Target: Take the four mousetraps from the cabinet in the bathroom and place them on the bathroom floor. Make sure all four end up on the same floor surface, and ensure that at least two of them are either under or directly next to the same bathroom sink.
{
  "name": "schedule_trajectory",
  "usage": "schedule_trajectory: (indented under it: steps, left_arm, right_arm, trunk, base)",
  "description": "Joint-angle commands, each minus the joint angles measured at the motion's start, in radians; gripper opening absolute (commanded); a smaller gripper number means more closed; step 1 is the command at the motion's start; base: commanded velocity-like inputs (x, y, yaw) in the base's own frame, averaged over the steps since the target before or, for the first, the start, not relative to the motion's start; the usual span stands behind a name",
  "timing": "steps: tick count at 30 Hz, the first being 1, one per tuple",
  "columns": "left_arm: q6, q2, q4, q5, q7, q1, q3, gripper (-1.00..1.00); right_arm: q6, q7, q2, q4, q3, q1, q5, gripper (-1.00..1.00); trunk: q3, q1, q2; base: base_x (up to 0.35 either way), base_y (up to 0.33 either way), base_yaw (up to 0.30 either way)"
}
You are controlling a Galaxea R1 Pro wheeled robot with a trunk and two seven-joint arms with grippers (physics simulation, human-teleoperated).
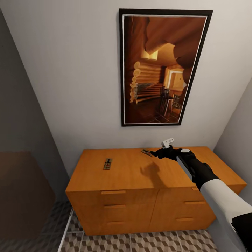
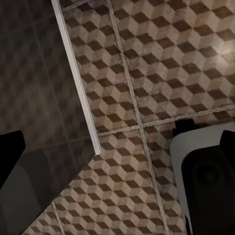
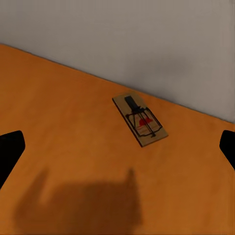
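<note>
R arm stretched over cabinet (image 1: 133, 171) top, right gripper (image 1: 156, 153) jaws wide (nothing held), hovering just short of mousetrap (image 3: 140, 120) nr wall.

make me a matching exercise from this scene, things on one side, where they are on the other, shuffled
Things:
1. framed picture
2. left mousetrap
3. right pincer
4. patterned floor tiles

Places:
A. lying flat on the cabinet top, towards its left half
B. below the cabinet's drawer fronts
C. hanging on the wall above the cabinet
D. over the cabinet top near the back wall, close to the other mousetrap

Pairs: 1-C, 2-A, 3-D, 4-B
</note>
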Motion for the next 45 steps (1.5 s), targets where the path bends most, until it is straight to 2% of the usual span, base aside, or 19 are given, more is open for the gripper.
schedule_trajectory:
  steps: [1,15,26,45]
  left_arm:
    - [-0.005,-0.001,0.003,0.008,0.000,0.001,-0.008,1.00]
    - [-0.003,-0.002,0.003,0.008,0.000,0.019,-0.008,1.00]
    - [-0.003,-0.003,0.003,0.008,0.000,0.021,-0.008,1.00]
    - [-0.003,-0.003,0.003,0.008,0.000,0.021,-0.008,1.00]
  right_arm:
    - [0.006,-0.002,-0.001,-0.001,0.004,-0.001,-0.010,1.00]
    - [0.006,-0.001,-0.005,-0.001,0.004,-0.001,-0.010,1.00]
    - [0.006,0.000,-0.026,-0.001,0.003,-0.001,-0.017,1.00]
    - [0.006,0.000,-0.027,-0.001,0.003,0.000,-0.021,1.00]
  trunk:
    - [-0.002,0.001,-0.002]
    - [-0.002,0.001,-0.002]
    - [-0.003,0.001,-0.002]
    - [-0.029,0.001,-0.002]
  base:
    - [0.036,0.000,0.000]
    - [0.008,0.000,0.000]
    - [0.000,0.000,0.000]
    - [0.000,0.000,0.000]
